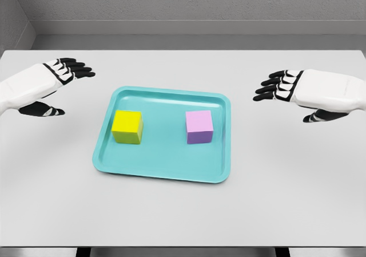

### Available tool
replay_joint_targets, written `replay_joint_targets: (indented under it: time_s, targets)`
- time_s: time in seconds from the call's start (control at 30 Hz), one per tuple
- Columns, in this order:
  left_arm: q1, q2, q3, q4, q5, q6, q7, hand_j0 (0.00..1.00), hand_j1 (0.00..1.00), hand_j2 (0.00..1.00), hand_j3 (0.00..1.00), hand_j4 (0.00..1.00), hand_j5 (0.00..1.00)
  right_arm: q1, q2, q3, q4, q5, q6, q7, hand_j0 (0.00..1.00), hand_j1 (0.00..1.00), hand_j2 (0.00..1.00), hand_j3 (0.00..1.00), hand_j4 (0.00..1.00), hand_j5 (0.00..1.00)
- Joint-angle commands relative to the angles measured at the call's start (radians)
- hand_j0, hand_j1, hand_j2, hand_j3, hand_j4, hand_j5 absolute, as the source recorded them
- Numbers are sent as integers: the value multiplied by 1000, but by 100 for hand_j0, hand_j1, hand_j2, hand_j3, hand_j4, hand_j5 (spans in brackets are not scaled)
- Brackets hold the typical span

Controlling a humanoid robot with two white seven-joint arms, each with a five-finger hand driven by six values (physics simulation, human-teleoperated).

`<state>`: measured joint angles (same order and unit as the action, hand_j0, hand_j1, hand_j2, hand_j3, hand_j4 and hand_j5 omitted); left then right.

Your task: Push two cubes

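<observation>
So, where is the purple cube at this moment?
In the head view, the purple cube sits on the right half of the teal tray, apart from the yellow cube to its left and nearer the right hand.

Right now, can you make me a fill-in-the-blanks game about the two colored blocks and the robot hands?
1. The yellow cube and the purple cube both sit on a ____ plastic tray.
2. The cube nearer the left robot hand is the ____ one.
3. Both the left robot hand and the right robot hand have their fingers ____ and hold nothing.
4. The two cubes are ____, not touching.

Missing words: teal; yellow; open; apart
</observation>
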<state>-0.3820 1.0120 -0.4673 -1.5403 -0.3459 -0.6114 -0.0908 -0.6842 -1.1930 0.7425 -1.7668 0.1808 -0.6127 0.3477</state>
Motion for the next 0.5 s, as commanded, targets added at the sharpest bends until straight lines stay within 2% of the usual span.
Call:
replay_joint_targets:
  time_s: [0.0,0.1,0.23,0.27,0.3,0.33,0.43,0.47]
  targets:
    - [0,5,9,37,5,1,2,100,100,100,100,100,100,0,1,6,1,11,2,4,100,100,100,100,100,100]
    - [-2,3,9,37,-2,1,0,100,100,100,100,100,100,0,-2,8,1,8,2,-3,100,100,100,100,100,100]
    - [0,3,9,35,-5,1,0,100,100,100,100,100,100,-54,-13,41,1,9,2,7,100,100,100,100,100,100]
    - [0,5,9,35,-7,1,-1,100,100,100,100,100,100,-78,-10,37,4,16,2,56,100,100,100,100,100,100]
    - [0,5,7,35,-8,1,-10,100,100,100,100,100,100,-123,3,28,12,5,2,223,100,100,100,100,100,100]
    - [0,5,7,37,-7,1,-53,100,100,100,100,100,100,-156,30,28,12,2,2,263,99,99,99,99,99,99]
    - [-3,3,6,43,-8,1,-110,100,100,100,100,100,100,-212,104,32,18,5,2,263,97,97,97,97,97,97]
    - [-6,2,-1,45,-8,1,-132,100,100,100,100,100,100,-229,113,34,23,12,2,263,90,90,90,90,90,90]
